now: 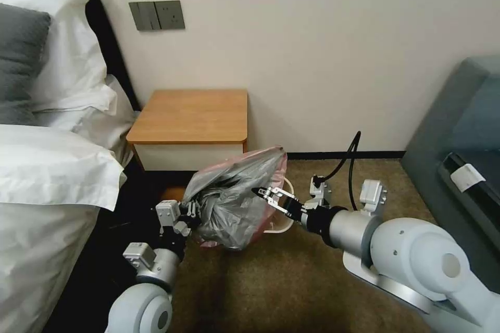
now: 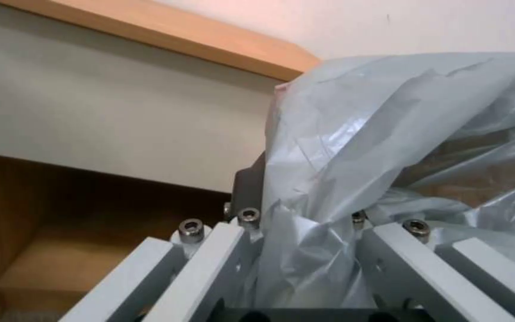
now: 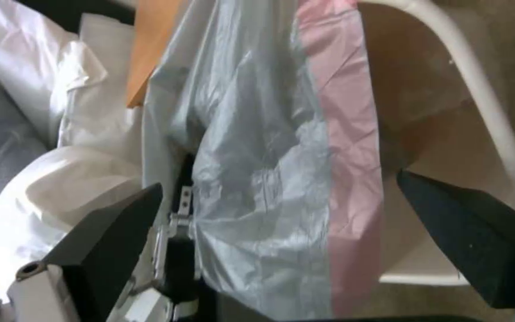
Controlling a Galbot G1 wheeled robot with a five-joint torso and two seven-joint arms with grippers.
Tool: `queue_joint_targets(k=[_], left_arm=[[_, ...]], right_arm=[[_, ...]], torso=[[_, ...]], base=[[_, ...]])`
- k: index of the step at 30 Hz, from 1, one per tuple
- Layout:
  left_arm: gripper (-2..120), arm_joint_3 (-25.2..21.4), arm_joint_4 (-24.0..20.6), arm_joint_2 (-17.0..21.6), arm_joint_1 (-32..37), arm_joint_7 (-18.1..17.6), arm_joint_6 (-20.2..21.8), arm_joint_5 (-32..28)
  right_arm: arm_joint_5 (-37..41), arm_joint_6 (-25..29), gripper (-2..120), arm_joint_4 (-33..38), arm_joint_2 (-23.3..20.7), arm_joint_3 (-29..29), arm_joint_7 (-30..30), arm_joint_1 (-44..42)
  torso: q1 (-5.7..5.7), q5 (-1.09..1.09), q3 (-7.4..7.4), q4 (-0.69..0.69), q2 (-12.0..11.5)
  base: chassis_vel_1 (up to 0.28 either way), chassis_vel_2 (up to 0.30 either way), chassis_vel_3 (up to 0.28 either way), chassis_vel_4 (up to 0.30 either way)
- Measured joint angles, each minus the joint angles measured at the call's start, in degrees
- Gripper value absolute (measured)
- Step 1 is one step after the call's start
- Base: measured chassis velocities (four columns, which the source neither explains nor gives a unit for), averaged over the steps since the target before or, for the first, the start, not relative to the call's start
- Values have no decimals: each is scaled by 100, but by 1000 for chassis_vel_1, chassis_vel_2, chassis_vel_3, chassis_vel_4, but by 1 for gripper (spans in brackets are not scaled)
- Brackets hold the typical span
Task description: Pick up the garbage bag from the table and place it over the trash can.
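Observation:
The garbage bag (image 1: 234, 200) hangs crumpled in the air, low in front of the table (image 1: 192, 114), grey with a pink edge (image 3: 347, 134). My left gripper (image 1: 190, 214) is shut on the bag's left side, and plastic is bunched between its fingers (image 2: 305, 250). My right gripper (image 1: 262, 193) is at the bag's right side. It stands open, its black fingers (image 3: 108, 241) wide apart on either side of the pink-edged plastic. The cream trash can (image 1: 284, 221) stands on the carpet just behind the bag, mostly hidden by it. Its rim (image 3: 484, 112) shows beside the plastic.
A bed with white pillows (image 1: 57, 166) fills the left side, close to my left arm. A grey upholstered seat (image 1: 458, 140) stands at the right. A black cable (image 1: 349, 166) loops above my right wrist. Brown carpet (image 1: 281, 281) lies open in front.

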Motion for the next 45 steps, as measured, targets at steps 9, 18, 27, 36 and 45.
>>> queue_joint_targets(k=[9, 18, 27, 36, 45], left_arm=[[7, -2, -17, -35, 10, 21, -67, 140], [7, -21, -52, -24, 1, 27, -57, 96], [7, -37, -61, -22, -91, -71, 88, -282], [7, -46, -61, -47, -140, -142, 157, -446], [7, -49, -53, -45, -178, -276, 223, -611]], right_arm=[[-208, 153, 100, -143, 88, -235, 124, 143], [-506, 43, 89, -351, 326, -437, -331, 179], [-748, -310, 53, -538, 438, -455, -875, 93], [-1063, -379, 21, -555, 452, -528, -1139, 59], [-1232, -387, 0, -455, 415, -466, -1218, 22]], torso=[[0, 0, 0, 0, 0], [0, 0, 0, 0, 0], [0, 0, 0, 0, -1], [0, 0, 0, -1, -1], [0, 0, 0, 0, -1]], base=[[0, 0, 0, 0], [0, 0, 0, 0], [0, 0, 0, 0], [0, 0, 0, 0], [0, 0, 0, 0]])
